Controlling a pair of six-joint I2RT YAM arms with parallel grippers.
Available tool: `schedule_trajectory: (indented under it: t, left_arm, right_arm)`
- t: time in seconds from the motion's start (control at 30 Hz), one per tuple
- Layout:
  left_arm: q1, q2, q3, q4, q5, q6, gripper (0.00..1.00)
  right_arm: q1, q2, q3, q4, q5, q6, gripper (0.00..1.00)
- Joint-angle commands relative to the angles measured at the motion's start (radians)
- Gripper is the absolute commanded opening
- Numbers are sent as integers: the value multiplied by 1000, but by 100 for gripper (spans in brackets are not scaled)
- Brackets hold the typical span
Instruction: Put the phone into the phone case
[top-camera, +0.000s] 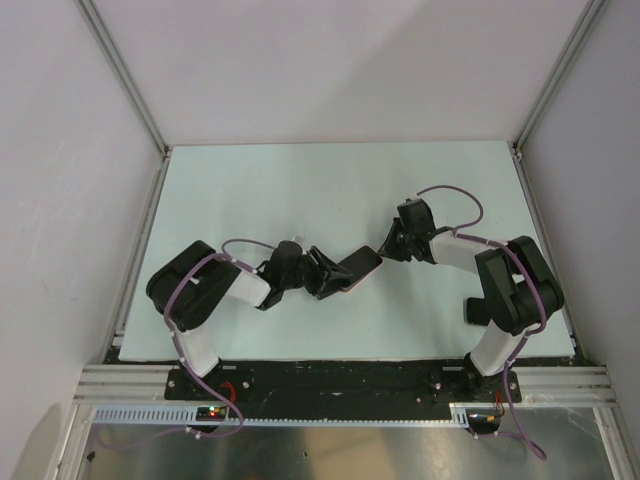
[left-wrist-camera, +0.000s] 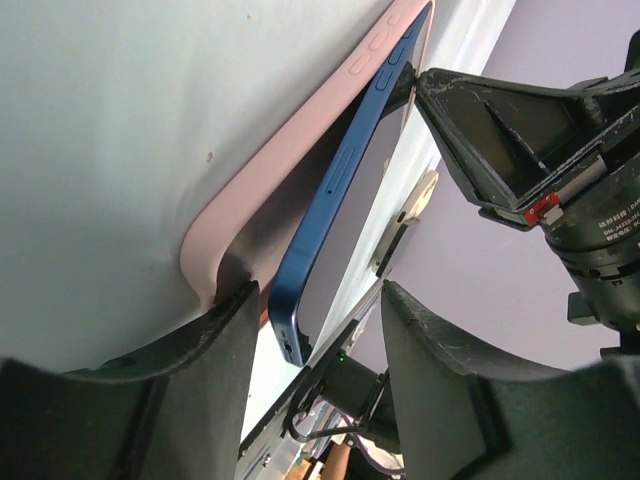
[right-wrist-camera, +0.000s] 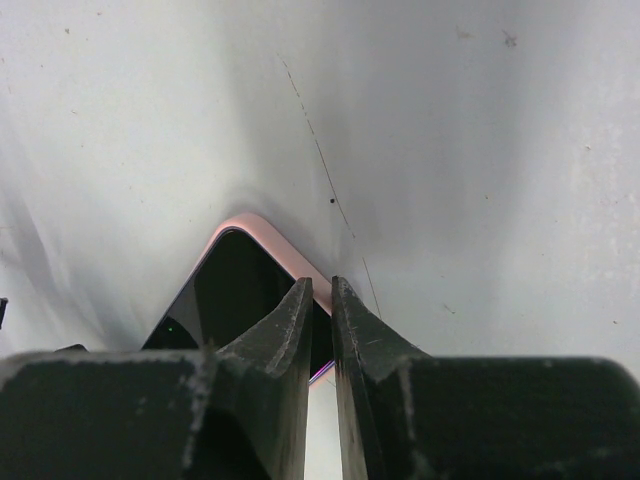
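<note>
The left pincer (left-wrist-camera: 320, 295) stands spread, its two black plastic fingers (left-wrist-camera: 200, 390) well apart. In the gap between them sits the near corner of the slim rectangular phone (left-wrist-camera: 340, 200), with its dark blue metal rim and glossy black screen. A clear space shows between the screen and the finger on that side.

Right at the tip of the other finger is the rounded corner of the thin pale pink phone case (left-wrist-camera: 290, 160). The case lies with its back against the pale greenish-white table top (left-wrist-camera: 100, 120). The phone is tilted out of the case. At the left pincer's end its blue rim stands away from the pink wall. Farther from that pincer the two edges draw together, and they meet at the far end.

At that far end is the right pincer (right-wrist-camera: 322, 285), its black fingers pressed almost together with only a thin slit between them. Their tips are at the phone's edge. In its own wrist view, a corner of the black screen with its pink rim lies just ahead of the tips.

From above, the two pincers face each other near the middle of the table, with the phone directly between them.
</note>
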Motion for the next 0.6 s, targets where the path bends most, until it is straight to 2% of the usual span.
schedule_trajectory:
  t: [0.0,0.33,0.5,0.57]
  left_arm:
    - [-11,-45,-45,-50,17,49,59]
    - [-10,-135,-93,-63,11,85,59]
    - [-9,-209,-88,-154,-9,150,55]
    - [-8,-244,-87,-202,-24,177,55]
  right_arm:
    - [10,-12,-2,2,-10,-1,17]
    - [1,-14,1,5,-16,-12,18]
    - [6,-36,4,-8,-30,-17,19]
    - [10,-53,4,-26,-25,-21,23]
